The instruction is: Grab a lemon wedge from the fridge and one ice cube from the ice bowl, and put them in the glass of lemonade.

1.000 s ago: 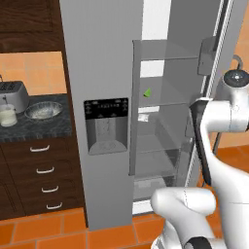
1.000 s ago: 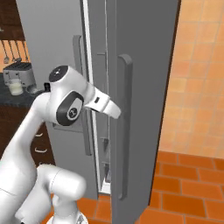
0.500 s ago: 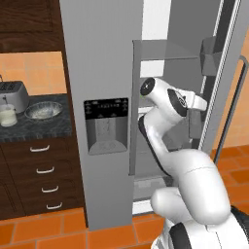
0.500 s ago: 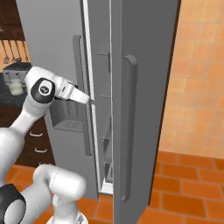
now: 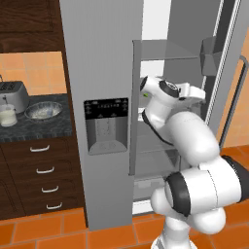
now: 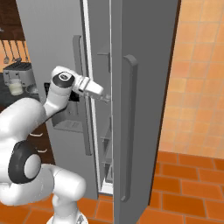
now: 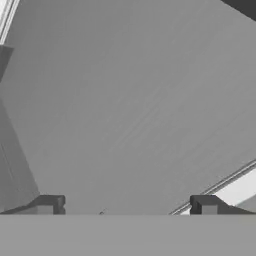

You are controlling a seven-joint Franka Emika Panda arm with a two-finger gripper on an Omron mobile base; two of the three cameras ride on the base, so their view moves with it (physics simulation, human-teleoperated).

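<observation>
Green wedge behind the wrist

Fridge (image 5: 104, 73) door is open. Lemon wedge (image 5: 145, 95) sits on an inner shelf, just a green sliver peeking past the arm. End effector (image 6: 106, 98) is spread wide, empty, aimed at the door side. Wedge lies back toward the wrist; needs reorienting inward.

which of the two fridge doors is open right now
The right-hand door, the plain one with only a long handle, is swung open. The left door, carrying the black dispenser panel, is shut.
</observation>
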